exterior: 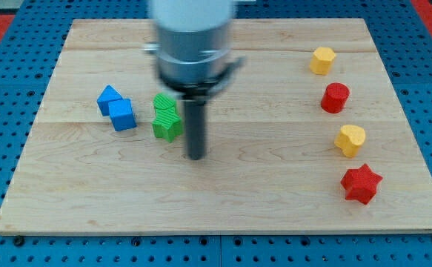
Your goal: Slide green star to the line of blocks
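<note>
My tip (195,156) just right of green star (167,127)

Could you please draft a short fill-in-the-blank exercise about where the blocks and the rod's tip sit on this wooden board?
1. My tip sits just to the view's ____ of the two green blocks.
2. The line near the view's right edge holds ____ blocks, from the yellow block down to the red star-shaped block.
3. The two ____ blocks lie to the view's left of the green pair.

Missing words: right; four; blue
</note>
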